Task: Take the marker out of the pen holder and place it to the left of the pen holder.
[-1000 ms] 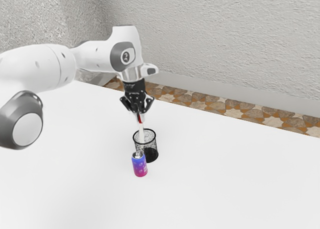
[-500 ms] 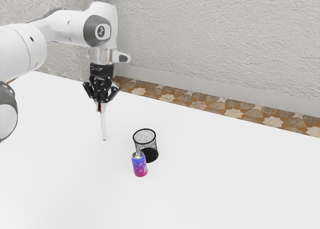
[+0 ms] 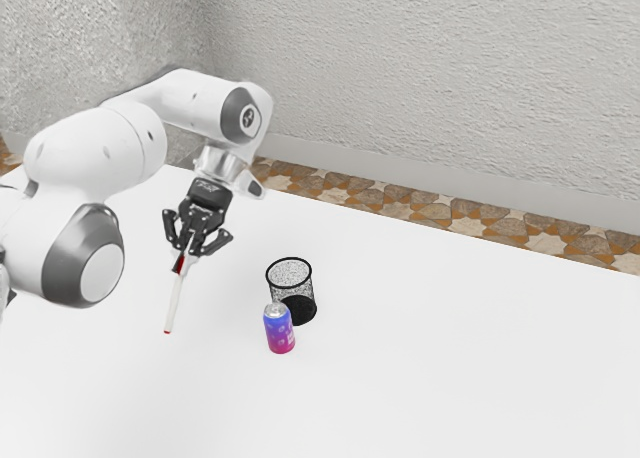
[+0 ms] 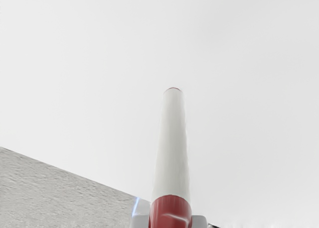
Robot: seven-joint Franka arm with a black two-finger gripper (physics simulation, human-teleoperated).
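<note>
- Exterior view: the marker (image 3: pixel 174 303) is held, tilted, in the gripper (image 3: pixel 184 251), well apart from the holder (image 3: pixel 290 260), toward the exterior view's left.
- A can (image 3: pixel 279 330) is seen beside the holder.
- Wrist view: the marker's red end is pinched between both fingers (image 4: pixel 199 222).

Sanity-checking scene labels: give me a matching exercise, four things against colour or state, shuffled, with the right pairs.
Things:
1. marker
2. pen holder
3. can
4. gripper

Colour or state:
A. blue at the top, pink at the bottom
B. shut on something between its fingers
C. white body with a red end, tilted
D. black mesh, open at the top

Right pairs: 1-C, 2-D, 3-A, 4-B
</note>
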